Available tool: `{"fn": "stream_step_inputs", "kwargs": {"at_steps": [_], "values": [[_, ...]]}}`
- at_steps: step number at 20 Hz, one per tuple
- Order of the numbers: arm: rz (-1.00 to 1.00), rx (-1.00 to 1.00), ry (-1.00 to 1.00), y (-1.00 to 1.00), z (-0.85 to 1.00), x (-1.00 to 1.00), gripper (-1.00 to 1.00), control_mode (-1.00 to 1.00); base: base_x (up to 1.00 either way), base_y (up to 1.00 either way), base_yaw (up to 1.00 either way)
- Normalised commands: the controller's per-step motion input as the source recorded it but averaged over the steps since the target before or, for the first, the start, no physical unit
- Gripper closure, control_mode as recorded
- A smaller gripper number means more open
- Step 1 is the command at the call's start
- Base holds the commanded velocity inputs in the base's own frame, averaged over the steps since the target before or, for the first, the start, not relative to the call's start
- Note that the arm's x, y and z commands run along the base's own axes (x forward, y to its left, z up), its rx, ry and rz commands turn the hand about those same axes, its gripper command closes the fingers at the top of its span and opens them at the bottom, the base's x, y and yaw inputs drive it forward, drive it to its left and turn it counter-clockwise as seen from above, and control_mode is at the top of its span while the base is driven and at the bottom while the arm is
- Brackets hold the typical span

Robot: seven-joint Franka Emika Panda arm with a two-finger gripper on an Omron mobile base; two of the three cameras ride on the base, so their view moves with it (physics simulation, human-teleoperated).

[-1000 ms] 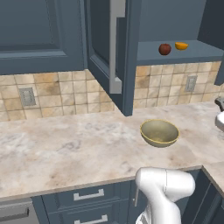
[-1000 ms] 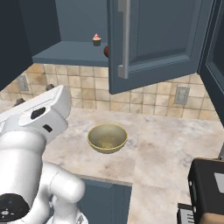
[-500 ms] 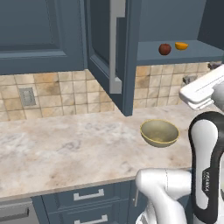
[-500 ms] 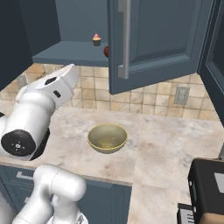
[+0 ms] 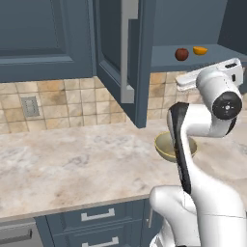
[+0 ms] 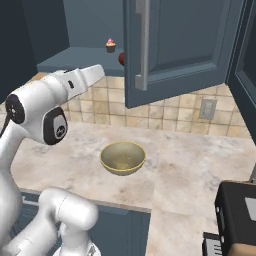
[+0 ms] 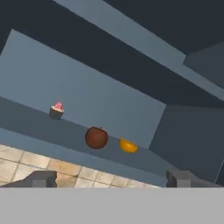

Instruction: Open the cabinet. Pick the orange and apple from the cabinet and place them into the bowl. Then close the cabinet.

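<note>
Claw [image 7: 111,178] spread wide and empty as I aim it up at the open cabinet [image 5: 120,62]. On its shelf sit the apple [image 7: 96,137] and orange [image 7: 127,145], close together. Both must go into the empty bowl [image 6: 122,158] on the table [image 5: 62,164]; then I shut the door.

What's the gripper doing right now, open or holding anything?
Gripper: open, holding nothing, pointed at the apple and orange on the cabinet shelf.

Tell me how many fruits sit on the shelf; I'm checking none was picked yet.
2: the apple at the middle of the cabinet shelf, and the orange just beside it. More could hide behind the door.
</note>
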Motion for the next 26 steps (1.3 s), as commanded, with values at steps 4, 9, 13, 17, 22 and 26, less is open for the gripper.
{"fn": "stream_step_inputs", "kwargs": {"at_steps": [4, 9, 13, 17, 22, 26], "values": [[-0.29, 0.15, 0.12, -0.54, 0.00, 0.68, -1.00, -1.00, 0.00, 0.00, 0.00], [-0.13, 0.17, 0.07, -0.71, 0.00, 0.46, -1.00, -1.00, 0.00, 0.00, 0.00], [0.00, 0.00, 0.07, -0.24, 0.00, 0.51, -1.00, -1.00, 0.00, 0.00, 0.00], [-0.04, 0.05, 0.00, -0.56, 0.00, 0.13, -1.00, -1.00, 0.00, 0.00, 0.00], [-0.18, 0.08, 0.00, -0.63, 0.00, 0.00, -1.00, -1.00, 0.00, 0.00, 0.00], [-0.24, 0.09, -0.01, -0.59, 0.02, 0.00, -1.00, -1.00, 0.00, 0.00, 0.00]]}}
